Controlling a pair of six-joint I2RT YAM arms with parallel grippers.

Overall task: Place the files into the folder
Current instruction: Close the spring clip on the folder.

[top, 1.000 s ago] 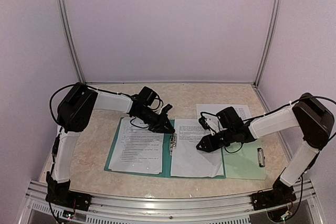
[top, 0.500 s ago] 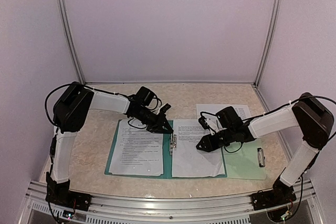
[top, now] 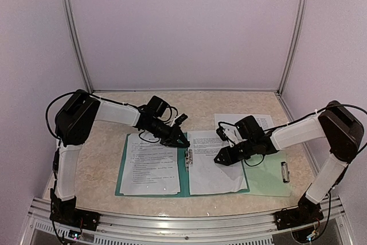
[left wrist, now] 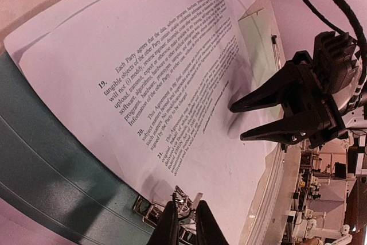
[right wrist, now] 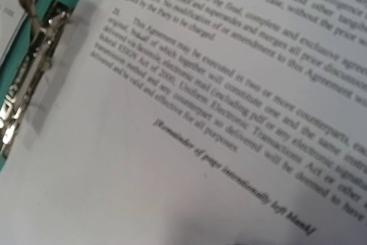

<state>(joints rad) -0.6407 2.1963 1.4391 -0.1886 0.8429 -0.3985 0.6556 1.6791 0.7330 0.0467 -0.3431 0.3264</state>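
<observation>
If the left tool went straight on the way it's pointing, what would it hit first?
Probably the metal fastener on the folder spine, which sits right at the left tool tips; exact depth is unclear.

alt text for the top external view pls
An open dark teal-green card folder lies flat on a beige table, a white printed paper sheet on each half. The left hand is at its metal spine clip; the right hand rests on the right sheet, beside a pale mint-green clipboard.
</observation>
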